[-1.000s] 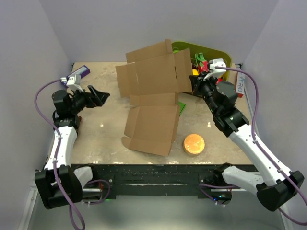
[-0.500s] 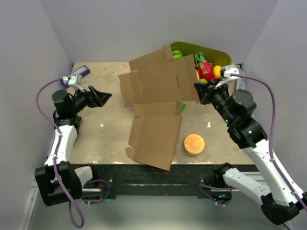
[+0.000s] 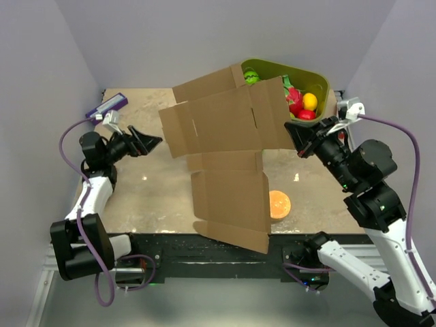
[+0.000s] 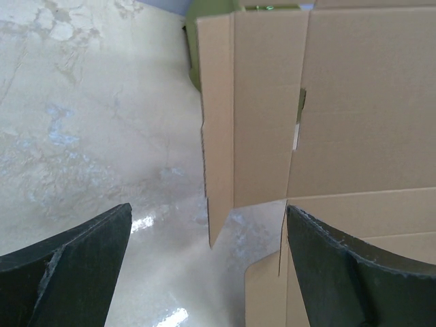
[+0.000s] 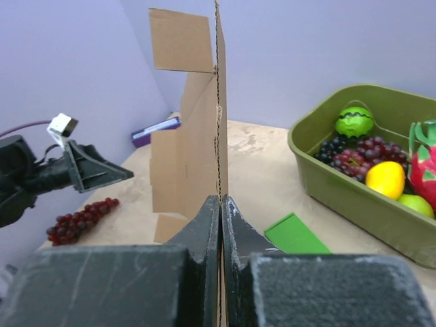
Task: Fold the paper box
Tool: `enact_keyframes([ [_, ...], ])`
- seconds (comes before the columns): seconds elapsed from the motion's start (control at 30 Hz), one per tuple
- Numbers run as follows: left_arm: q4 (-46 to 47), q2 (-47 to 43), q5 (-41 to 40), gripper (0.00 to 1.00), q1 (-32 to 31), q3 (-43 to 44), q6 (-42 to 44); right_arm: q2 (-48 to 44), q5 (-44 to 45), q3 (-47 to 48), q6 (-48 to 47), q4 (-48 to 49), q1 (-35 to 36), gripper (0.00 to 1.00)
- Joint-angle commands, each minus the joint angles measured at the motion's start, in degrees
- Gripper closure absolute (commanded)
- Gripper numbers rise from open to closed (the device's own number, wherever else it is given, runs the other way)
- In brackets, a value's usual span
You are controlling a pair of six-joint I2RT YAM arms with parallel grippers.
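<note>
Viewing from above: one paper box [image 3: 225, 157], plain brown unprinted cardboard, is opened out as a creased sheet with flaps. It hangs tilted over the centre of the tabletop [image 3: 150, 194], its lower panel reaching toward 6 o'clock. The right hand [image 3: 294, 138], at the sheet's 3 o'clock edge, is clamped on it, arm raised and bent. The left hand [image 3: 146, 143], at 9 o'clock, points at the sheet, spread wide, not touching. One olive bin [image 3: 321, 83] sits at 1 o'clock. One orange disc [image 3: 281, 204] is half covered.

Left wrist view: both fingers stand wide apart, a flap edge between them, touching neither.

Right wrist view: fingers pressed together on the upright sheet's edge. One grape bunch [image 5: 85, 216] lies at 8 o'clock, one flat green box [image 5: 296, 235] at 4 o'clock.
</note>
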Motion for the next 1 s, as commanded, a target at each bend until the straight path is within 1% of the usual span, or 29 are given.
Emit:
enact_keyframes([
  [0.0,8.0,0.0,2.7,0.00,-0.4,-0.7,-3.5,-0.7,-3.6,3.9,1.9,-0.2,-0.1,1.00],
  [0.3,5.9,4.0,1.0,0.02,-4.6,0.6,-2.2,-1.4,-6.3,4.1,3.5,0.2,-0.2,1.00],
  [0.4,5.4,4.6,0.6,0.04,-5.1,0.8,-1.9,-1.4,-6.8,4.1,3.8,0.2,-0.2,1.00],
  [0.5,6.6,4.9,1.4,0.19,-5.4,0.8,-2.7,-1.4,-6.8,4.0,3.7,0.2,-0.1,1.00],
  [0.53,6.6,4.8,1.5,0.28,-5.4,0.8,-2.8,-1.4,-6.3,3.9,3.7,0.2,-0.1,1.00],
  [0.6,6.5,4.4,1.4,0.40,-5.4,0.7,-2.8,-1.3,-5.5,3.5,3.6,-0.2,-0.2,1.00],
  [0.63,6.6,4.4,1.5,0.52,-5.3,0.6,-2.6,-1.2,-4.2,3.2,3.6,-0.3,-0.1,1.00],
  [0.7,6.8,3.9,1.6,0.66,-5.3,0.6,-2.5,-1.0,-3.1,2.3,3.5,-0.4,-0.1,1.00],
  [0.73,6.8,3.8,1.6,0.78,-5.3,0.6,-2.4,-0.8,-2.6,1.9,3.5,-0.2,-0.1,1.00],
  [0.8,6.7,3.6,1.4,0.87,-5.5,0.6,-2.1,-0.4,-1.4,0.8,3.5,0.0,-0.1,1.00],
  [0.83,6.6,3.3,1.3,0.96,-5.5,0.6,-1.9,-0.3,-1.2,0.1,3.5,0.3,-0.1,1.00],
  [0.87,6.4,2.8,1.0,0.99,-5.6,0.6,-1.4,0.0,-0.5,-0.3,3.6,0.5,-0.1,1.00],
  [0.93,5.6,2.1,0.4,1.00,-5.7,0.8,-0.2,0.3,0.3,-1.5,4.1,1.0,-0.1,1.00],
  [0.97,5.5,0.9,0.1,1.00,-5.8,1.0,0.4,0.5,1.4,-1.9,4.2,1.0,-0.1,0.97],
])
